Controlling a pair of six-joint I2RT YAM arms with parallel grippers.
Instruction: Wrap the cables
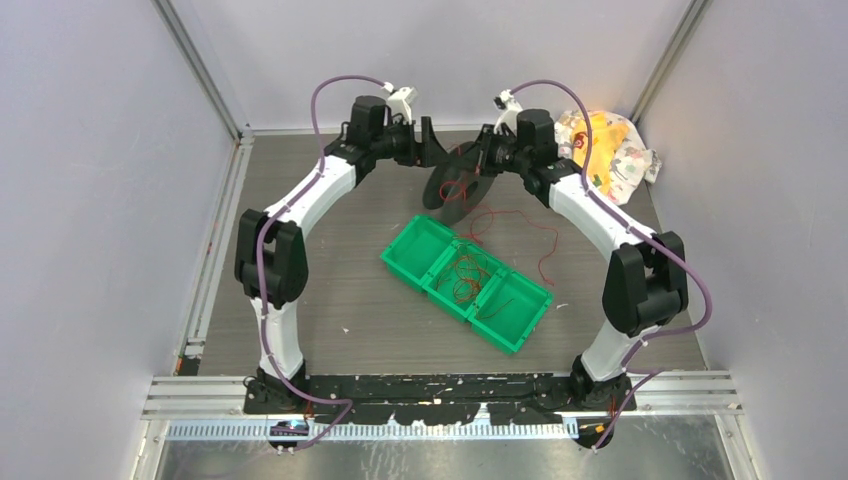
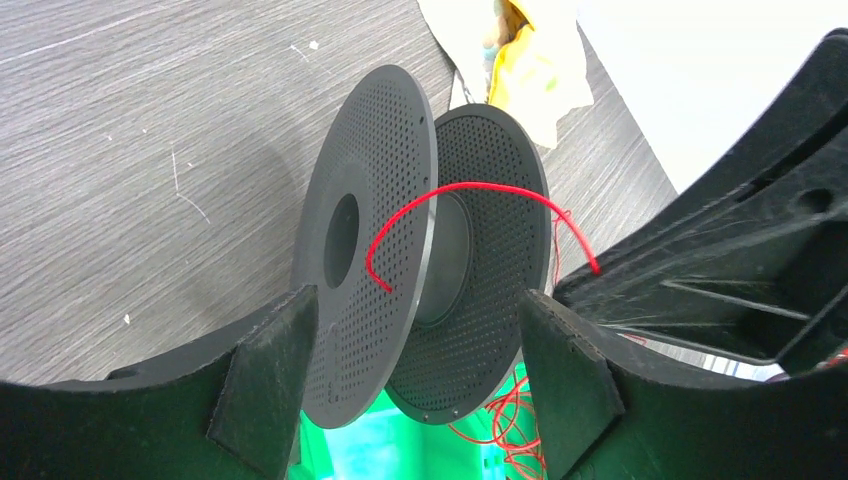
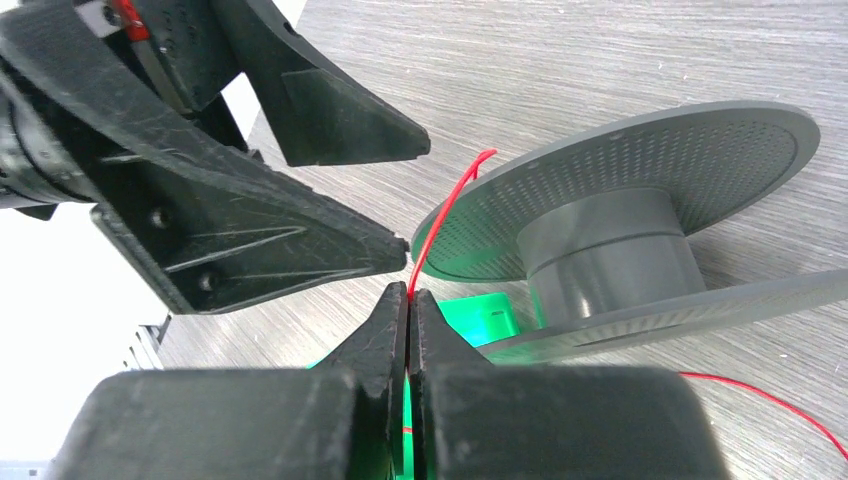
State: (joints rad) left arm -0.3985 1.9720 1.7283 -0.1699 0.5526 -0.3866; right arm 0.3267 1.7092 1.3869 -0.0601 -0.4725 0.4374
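Pinching heads this listing: your right gripper [image 3: 410, 298] is clamping a red cable [image 3: 442, 212] between fingertips pressed fully together. You are holding it just beside the spool [image 3: 640, 200], likely so the strand is meeting the hub under some tension.

Item, spool: black plastic, with two round flanges perforated by fine holes and joined by a smooth dark hub with a bore through the middle. It is tilting between your two grippers over the far part of the table [image 1: 340, 280]. What is bearing its weight I cannot tell.

Item, left gripper [image 2: 417, 305]: its fingers [image 2: 265, 390] are standing wide, one to each side of the flanges and apparently not touching them. You are probably bracketing the spool, ready to steady or turn it.

Item, pinched cable: hair-thin, springy and bright red. One stretch is arching over the flange rim and across the hub, its free end curling in front of the near flange. By my judgement the wrap is only beginning.

Item, loose cables [image 1: 468, 280]: these are lying tangled in the middle compartment of the glossy green tray [image 1: 412, 252], with some trailing onto the wood-grain table beside it.
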